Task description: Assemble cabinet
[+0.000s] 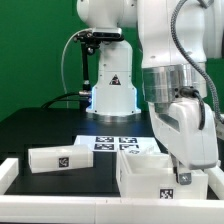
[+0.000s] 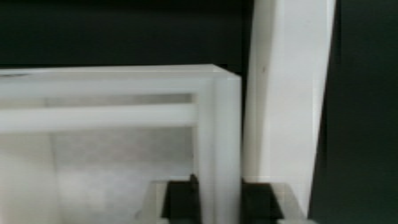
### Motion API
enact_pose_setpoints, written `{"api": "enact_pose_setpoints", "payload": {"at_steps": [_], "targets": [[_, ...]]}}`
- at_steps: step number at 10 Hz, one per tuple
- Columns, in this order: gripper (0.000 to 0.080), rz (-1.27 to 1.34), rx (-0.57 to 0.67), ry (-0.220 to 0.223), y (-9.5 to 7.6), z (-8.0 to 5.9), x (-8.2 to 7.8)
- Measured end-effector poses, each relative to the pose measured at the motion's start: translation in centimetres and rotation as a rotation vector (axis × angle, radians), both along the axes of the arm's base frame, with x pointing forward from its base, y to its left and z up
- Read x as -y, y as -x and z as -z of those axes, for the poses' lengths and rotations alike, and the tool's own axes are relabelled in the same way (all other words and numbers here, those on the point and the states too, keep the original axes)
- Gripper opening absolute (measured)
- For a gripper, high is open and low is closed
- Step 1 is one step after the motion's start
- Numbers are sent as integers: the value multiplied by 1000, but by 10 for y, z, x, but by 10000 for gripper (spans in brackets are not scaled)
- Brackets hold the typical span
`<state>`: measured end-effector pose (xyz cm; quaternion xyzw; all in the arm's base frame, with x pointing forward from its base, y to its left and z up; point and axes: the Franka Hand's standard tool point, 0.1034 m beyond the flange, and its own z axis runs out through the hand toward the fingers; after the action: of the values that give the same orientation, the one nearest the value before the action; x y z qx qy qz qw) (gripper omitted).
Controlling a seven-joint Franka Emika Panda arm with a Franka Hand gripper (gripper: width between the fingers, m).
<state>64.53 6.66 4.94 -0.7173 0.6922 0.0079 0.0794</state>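
Right now the gripper (image 2: 219, 197) is pinching a thin upright wall of the cabinet box (image 1: 148, 180), with a dark finger (image 2: 178, 203) pressed against each face of it. Just beside the gripper, past that wall, a long, low white rail lies on the table; whether the two are joined I cannot tell. Farther off, the marker board (image 1: 113, 142) lies flat on the black table (image 1: 40, 125). Farthest away lies a loose panel (image 1: 60, 158) bearing one tag.
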Motion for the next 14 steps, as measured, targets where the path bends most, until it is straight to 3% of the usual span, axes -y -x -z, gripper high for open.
{"api": "enact_pose_setpoints", "payload": {"at_steps": [4, 14], "targets": [[88, 26, -15, -18, -13, 0, -30], [88, 59, -28, 7, -15, 0, -32]]}}
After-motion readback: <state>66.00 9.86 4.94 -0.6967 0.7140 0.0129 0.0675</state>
